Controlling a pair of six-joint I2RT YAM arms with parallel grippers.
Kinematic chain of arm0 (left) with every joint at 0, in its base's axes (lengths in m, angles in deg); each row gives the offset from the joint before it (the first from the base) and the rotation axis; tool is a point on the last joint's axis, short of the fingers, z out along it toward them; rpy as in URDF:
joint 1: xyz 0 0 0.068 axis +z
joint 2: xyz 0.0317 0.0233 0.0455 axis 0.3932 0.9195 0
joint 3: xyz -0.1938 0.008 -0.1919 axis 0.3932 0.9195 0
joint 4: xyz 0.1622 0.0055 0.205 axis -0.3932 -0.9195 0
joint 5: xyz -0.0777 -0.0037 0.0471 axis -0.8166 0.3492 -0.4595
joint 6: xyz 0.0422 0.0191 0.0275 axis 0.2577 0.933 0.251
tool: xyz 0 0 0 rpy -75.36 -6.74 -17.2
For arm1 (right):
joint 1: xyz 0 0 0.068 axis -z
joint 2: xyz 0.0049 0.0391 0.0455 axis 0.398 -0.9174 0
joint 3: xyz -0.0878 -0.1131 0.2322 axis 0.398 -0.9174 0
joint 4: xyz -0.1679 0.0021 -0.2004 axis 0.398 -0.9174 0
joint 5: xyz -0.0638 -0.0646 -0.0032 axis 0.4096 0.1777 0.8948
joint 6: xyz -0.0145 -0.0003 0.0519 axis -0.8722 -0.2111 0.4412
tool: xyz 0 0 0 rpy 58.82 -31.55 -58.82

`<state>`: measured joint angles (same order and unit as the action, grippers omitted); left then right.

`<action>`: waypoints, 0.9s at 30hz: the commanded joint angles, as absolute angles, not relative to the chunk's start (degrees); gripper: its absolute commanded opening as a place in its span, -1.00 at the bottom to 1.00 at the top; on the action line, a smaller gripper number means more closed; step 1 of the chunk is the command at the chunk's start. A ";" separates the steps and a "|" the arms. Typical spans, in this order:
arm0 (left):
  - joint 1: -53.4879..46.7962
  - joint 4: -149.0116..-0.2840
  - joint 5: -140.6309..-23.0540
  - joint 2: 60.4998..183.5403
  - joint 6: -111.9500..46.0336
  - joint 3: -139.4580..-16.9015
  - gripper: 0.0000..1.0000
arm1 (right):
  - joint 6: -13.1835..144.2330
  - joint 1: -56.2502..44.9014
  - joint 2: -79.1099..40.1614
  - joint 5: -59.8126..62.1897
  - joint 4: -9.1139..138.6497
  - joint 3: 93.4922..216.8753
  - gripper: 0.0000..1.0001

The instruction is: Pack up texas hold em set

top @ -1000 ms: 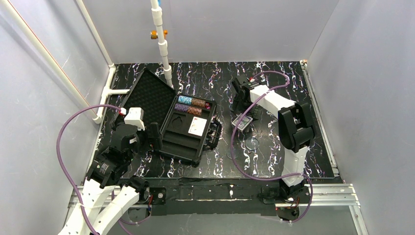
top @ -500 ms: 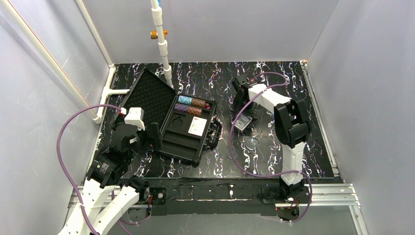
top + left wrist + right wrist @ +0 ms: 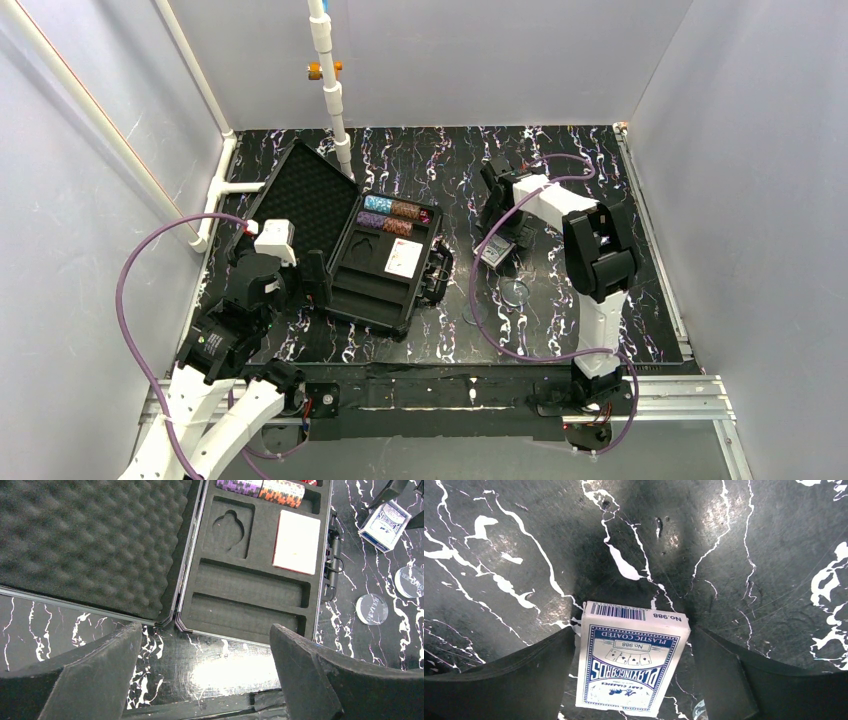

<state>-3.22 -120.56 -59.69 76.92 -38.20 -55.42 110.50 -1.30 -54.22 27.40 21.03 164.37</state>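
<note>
Surface: black tabletop (image 3: 420, 160) with white and purple veining, grey walls (image 3: 450, 60) round it.
Right claw (image 3: 631, 645): I have it spread wide, one finger either side of the boxed deck (image 3: 634, 680); I can't tell if the fingers touch the box.
Boxed deck: blue and white carton, barcode end pointing away from the wrist, on the table right of the case and apart from it.
Discs: two clear round discs (image 3: 372, 609) (image 3: 409, 580) flat on the table, near the boxed deck, on the near side of it.
Left claw (image 3: 200, 680): spread wide, nothing between the fingers, hanging above the case's near edge by the hinge.
Case (image 3: 340, 300): black, lying open left of centre, handle (image 3: 334, 560) on the side toward the boxed deck.
Lid (image 3: 90, 545): egg-crate foam, folded out to the left.
Tray (image 3: 250, 585): moulded black pockets, two long troughs on the near side.
Chips: far row teal stack (image 3: 377, 203) then brown stack (image 3: 405, 210); next row purple stack (image 3: 239, 485) with another brown one beside it, all lying on their sides.
Loose deck (image 3: 296, 541): pale cards seated in the tray's square pocket, just beside the handle edge.
</note>
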 commanded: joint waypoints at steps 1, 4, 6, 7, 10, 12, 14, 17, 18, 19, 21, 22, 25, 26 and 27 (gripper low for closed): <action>-3.31 -120.96 -59.94 76.83 -37.51 -55.45 0.99 | 111.89 -1.07 -53.97 27.97 21.61 161.90 0.72; -3.30 -120.96 -59.87 76.87 -37.55 -55.40 0.99 | 111.88 -1.07 -54.36 27.03 22.33 160.86 0.54; -3.30 -120.96 -59.95 77.08 -37.55 -55.40 0.99 | 111.59 -1.05 -54.18 26.52 22.87 160.57 0.41; -3.30 -120.96 -60.02 77.21 -37.55 -55.40 0.99 | 111.46 -1.07 -53.96 26.40 23.01 160.56 0.38; -3.30 -120.96 -60.13 77.60 -37.55 -55.49 0.99 | 110.72 -1.07 -52.62 26.26 23.15 161.07 0.26; -3.32 -120.96 -60.05 77.87 -37.51 -55.49 0.99 | 110.20 -1.11 -51.47 26.05 23.00 161.84 0.18; -3.27 -120.88 -59.96 78.20 -37.51 -55.49 0.99 | 109.88 -1.20 -50.08 25.99 22.79 162.49 0.17; -3.30 -120.87 -59.96 78.79 -37.46 -55.58 0.99 | 109.16 -1.59 -47.86 25.89 22.71 163.55 0.17; -3.30 -120.80 -59.96 78.93 -37.48 -55.58 0.99 | 108.94 -1.84 -47.27 25.74 22.69 164.02 0.17; -3.30 -120.79 -59.95 79.02 -37.47 -55.58 0.99 | 108.70 -2.19 -46.63 25.80 22.47 164.53 0.17; -3.26 -120.78 -59.87 79.25 -37.47 -55.61 0.99 | 108.36 -3.01 -45.40 26.21 22.23 165.45 0.18; -3.28 -120.78 -59.87 79.30 -37.51 -55.58 0.99 | 108.30 -3.55 -44.76 26.68 22.15 165.91 0.18; -3.30 -120.78 -59.78 79.35 -37.55 -55.58 0.99 | 108.16 -5.28 -43.05 27.89 22.03 167.14 0.17; -3.28 -120.78 -59.78 79.38 -37.55 -55.58 0.99 | 108.07 -5.88 -42.57 28.05 21.98 167.63 0.17; -3.30 -120.78 -59.78 79.39 -37.55 -55.54 0.99 | 108.08 -6.43 -42.20 28.20 22.03 168.12 0.17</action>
<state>-3.22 -120.54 -59.87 79.15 -37.91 -55.42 108.64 -4.16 -46.55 26.61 22.34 164.02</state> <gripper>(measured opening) 0.995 0.758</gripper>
